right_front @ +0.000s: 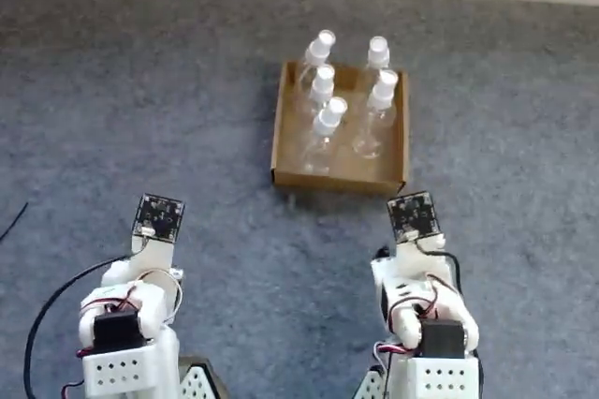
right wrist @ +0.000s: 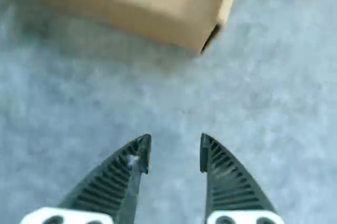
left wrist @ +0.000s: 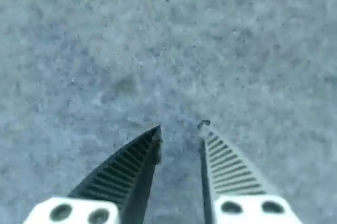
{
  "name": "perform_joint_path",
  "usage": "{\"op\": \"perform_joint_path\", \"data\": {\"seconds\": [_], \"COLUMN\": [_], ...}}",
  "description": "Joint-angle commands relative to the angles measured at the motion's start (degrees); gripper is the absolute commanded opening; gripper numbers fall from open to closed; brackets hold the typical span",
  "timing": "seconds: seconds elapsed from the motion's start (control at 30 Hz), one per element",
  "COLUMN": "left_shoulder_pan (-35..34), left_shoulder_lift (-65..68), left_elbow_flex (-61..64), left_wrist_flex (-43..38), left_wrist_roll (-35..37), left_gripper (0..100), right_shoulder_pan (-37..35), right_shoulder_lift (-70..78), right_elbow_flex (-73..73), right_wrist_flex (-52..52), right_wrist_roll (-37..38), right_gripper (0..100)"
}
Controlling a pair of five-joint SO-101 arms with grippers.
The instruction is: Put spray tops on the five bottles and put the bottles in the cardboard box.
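Left gripper (left wrist: pixel 180 128) and right gripper (right wrist: pixel 175 139) hang empty, jaws apart. Ahead of the right one, the box (right_front: pixel 339 180) holds five bottles (right_front: pixel 367 132), tops (right_front: pixel 323 43) on; nothing seems left.

The left hand (left wrist: pixel 180 128) hangs over the grey, felt-like bench (left wrist: pixel 158 34). Its two ribbed fingers (left wrist: pixel 131 166) are parted, with bare bench showing between the tips. One finger is dark, the other pale.

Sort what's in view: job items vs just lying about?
Job: cardboard box; five bottles with spray tops, standing inside it; left arm and right arm, jaws open, empty.
Lying about: black cable beside the left arm; grey carpet underneath.
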Motion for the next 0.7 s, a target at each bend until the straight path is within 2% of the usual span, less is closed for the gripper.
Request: {"op": "perform_joint_path", "data": {"seconds": [0.0,0.2,0.67], "left_shoulder_pan": [-0.4,-0.4,-0.4], "left_shoulder_lift": [-0.2,-0.2,-0.2], "left_elbow_flex": [1.1,1.1,1.1], "left_wrist_flex": [0.4,0.4,0.4], "left_wrist_roll": [-0.6,-0.6,-0.6], "left_gripper": [12,12,12], "right_shoulder_pan": [1.1,1.1,1.1], "right_shoulder_lift": [-0.8,-0.8,-0.8], "right_elbow_flex": [7.2,7.3,7.3], "right_wrist_flex": [4.8,6.0,6.0], "right_wrist_roll": [0.4,0.5,0.5], "right_gripper": [10.4,0.2,0.5]}}
